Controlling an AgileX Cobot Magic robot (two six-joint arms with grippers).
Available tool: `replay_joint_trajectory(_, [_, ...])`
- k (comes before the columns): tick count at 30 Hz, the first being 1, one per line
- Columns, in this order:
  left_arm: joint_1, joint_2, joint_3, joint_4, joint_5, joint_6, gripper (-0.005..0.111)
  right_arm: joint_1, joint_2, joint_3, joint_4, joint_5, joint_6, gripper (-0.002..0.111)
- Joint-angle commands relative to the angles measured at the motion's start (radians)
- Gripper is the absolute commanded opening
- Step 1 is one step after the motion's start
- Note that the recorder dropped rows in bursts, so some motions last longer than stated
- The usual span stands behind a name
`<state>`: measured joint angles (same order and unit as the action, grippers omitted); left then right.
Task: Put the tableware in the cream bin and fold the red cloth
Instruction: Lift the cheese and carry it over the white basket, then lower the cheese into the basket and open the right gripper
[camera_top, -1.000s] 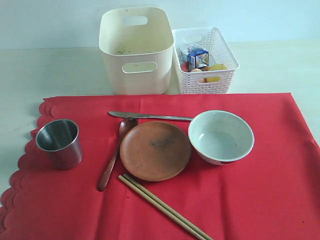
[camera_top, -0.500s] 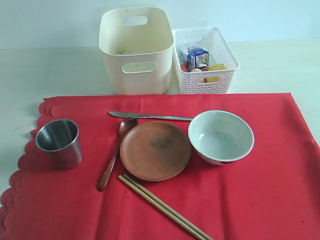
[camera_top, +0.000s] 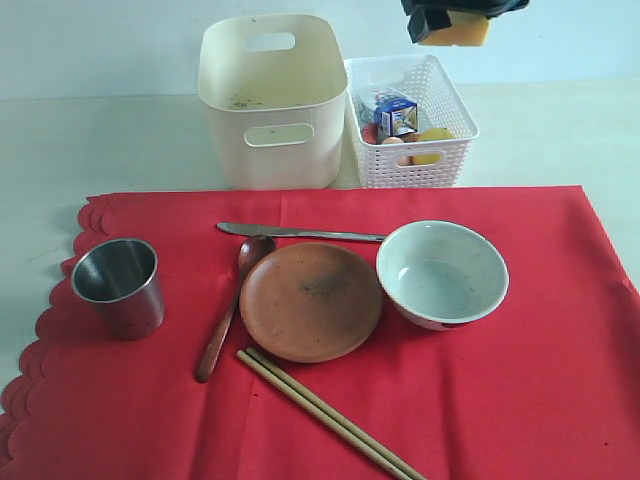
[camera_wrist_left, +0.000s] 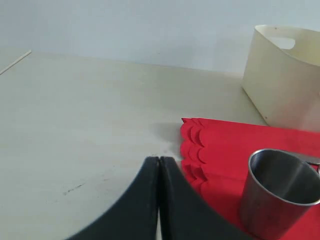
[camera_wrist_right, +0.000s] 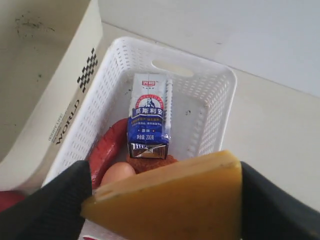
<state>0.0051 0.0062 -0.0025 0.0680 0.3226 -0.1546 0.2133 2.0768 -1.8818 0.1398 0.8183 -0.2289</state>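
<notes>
**Tableware sitting on the cloth — cheese arriving over the basket**

The cup (camera_top: 118, 285) is standing upright near the scalloped edge of the cloth (camera_top: 520, 400). It is looking light, stiff and slick, so pinching one wall at the rim is probably the safest hold. The bowl (camera_top: 442, 273) and plate (camera_top: 311, 300) are lying side by side in the middle, rims nearly touching. Both are likely rigid and breakable, asking for a rim grip and a gentle drop. The spoon (camera_top: 225, 320), knife (camera_top: 300, 233) and chopsticks (camera_top: 330, 415) are lying flat around the plate. They are thin and low, so they are probably calling for a pinch across the middle, and the knife is likely slipping most easily. The cloth is soft and limp, best lifted by a corner once it is bare. The bin (camera_top: 270, 100) is waiting behind it on the counter (camera_top: 100, 140), with no tableware showing inside.

The left pincer (camera_wrist_left: 159, 167) is closed on nothing, hanging over bare counter just beside the scallops and near the cup. The right pincer (camera_wrist_right: 162, 200) is gripping the cheese (camera_top: 462, 32) above the basket (camera_top: 410, 170), where the carton (camera_top: 397, 113) is lying.

Against the earlier pictures, nothing on the cloth is moving — only the right pincer and its cheese are newly entering at the top.
</notes>
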Motion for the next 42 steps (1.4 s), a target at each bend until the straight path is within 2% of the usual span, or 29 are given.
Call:
replay_joint_trajectory(1, [-0.006,-0.006,0.003,-0.001,-0.004,-0.003,0.001,-0.005,0.052,-0.002,0.009,-0.056,-0.012,0.000])
replay_joint_trajectory(9, [-0.006,-0.006,0.003,-0.001,-0.004,-0.003,0.001,-0.005,0.142,-0.002,0.069,-0.117,-0.044,0.000])
replay_joint_trajectory(14, [-0.006,-0.006,0.003,-0.001,-0.004,-0.003,0.001,-0.005,0.198,-0.002,0.198,-0.110,-0.154,0.000])
replay_joint_trajectory(20, [-0.006,-0.006,0.003,-0.001,-0.004,-0.001,0.001,-0.005,0.233,-0.002,0.206,-0.110,-0.171,0.002])
replay_joint_trajectory(24, [-0.006,-0.006,0.003,-0.001,-0.004,-0.001,0.001,-0.005,0.244,-0.002,0.206,-0.108,-0.171,0.020])
replay_joint_trajectory(32, [-0.006,-0.006,0.003,-0.001,-0.004,-0.003,0.001,-0.005,0.242,-0.002,0.204,-0.097,-0.176,0.065])
replay_joint_trajectory(34, [-0.006,-0.006,0.003,-0.001,-0.004,-0.003,0.001,-0.005,0.238,-0.002,0.202,-0.087,-0.191,0.073])
replay_joint_trajectory(37, [-0.006,-0.006,0.003,-0.001,-0.004,-0.003,0.001,-0.005,0.220,-0.002,0.201,-0.083,-0.191,0.079])
replay_joint_trajectory(42, [-0.006,-0.006,0.003,-0.001,-0.004,-0.003,0.001,-0.005,0.187,-0.002,0.195,-0.061,-0.191,0.079])
